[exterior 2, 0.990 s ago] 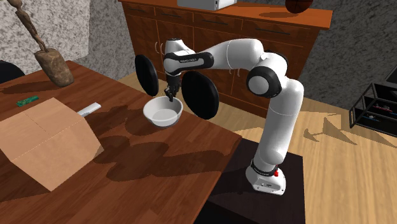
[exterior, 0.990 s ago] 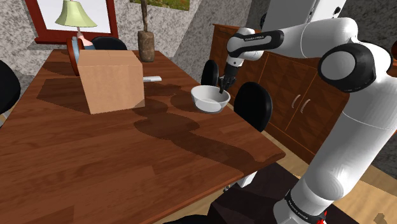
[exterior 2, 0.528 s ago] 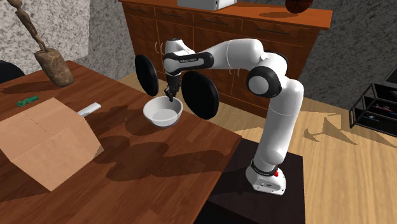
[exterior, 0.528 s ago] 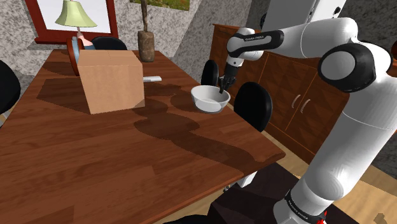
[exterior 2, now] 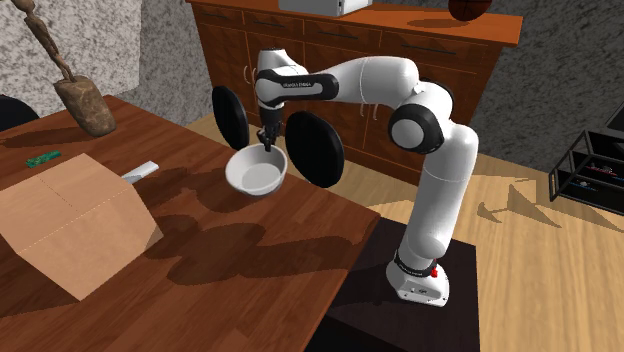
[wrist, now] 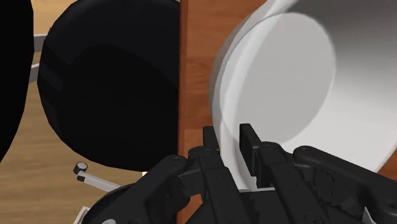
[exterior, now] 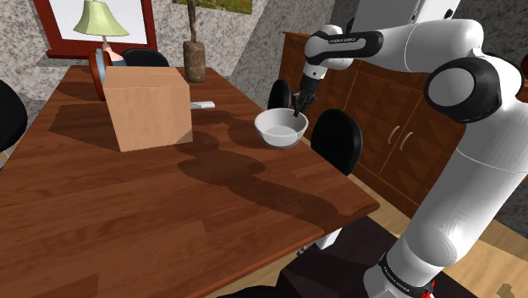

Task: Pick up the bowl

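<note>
A white bowl (exterior: 281, 127) (exterior 2: 257, 172) hangs tilted just above the brown wooden table (exterior: 127, 195) near its far edge by the sideboard. My black gripper (exterior: 297, 110) (exterior 2: 265, 145) is shut on the bowl's rim on the side toward the sideboard. In the wrist view the two fingers (wrist: 210, 141) clasp the bowl's wall (wrist: 280, 83), one inside and one outside, gripper (wrist: 229, 141). The bowl's shadow lies on the table below it.
A cardboard box (exterior: 145, 106) (exterior 2: 70, 225) stands on the table to the left of the bowl. A small white flat object (exterior: 201, 105) (exterior 2: 140, 171) lies between box and bowl. Black round chair backs (exterior: 338, 140) (exterior 2: 315, 148) stand along the table edge. A wooden sideboard (exterior: 381, 118) is behind.
The gripper has risen with the bowl in it; the bowl has left the table and now tilts, with its shadow separated beneath it.
</note>
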You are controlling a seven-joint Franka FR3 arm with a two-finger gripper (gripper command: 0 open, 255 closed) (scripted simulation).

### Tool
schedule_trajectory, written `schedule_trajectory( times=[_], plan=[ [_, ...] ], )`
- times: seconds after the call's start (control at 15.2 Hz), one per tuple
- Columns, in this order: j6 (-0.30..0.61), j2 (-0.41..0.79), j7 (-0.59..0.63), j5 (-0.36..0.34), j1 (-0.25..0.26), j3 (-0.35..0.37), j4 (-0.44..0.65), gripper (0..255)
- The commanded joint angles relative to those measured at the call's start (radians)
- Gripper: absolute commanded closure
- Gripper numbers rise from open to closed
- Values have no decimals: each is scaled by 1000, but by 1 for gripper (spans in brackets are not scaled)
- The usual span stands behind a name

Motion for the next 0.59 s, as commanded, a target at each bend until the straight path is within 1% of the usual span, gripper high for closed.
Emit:
schedule_trajectory(
  times=[0.0, 0.4, 0.53],
  plan=[
    [-25, -1, 3, -1, -1, -1, 25, 255],
    [-106, 3, 12, -3, -3, -2, 110, 255],
    [-108, 3, 12, -3, -3, -2, 112, 255]
  ],
)
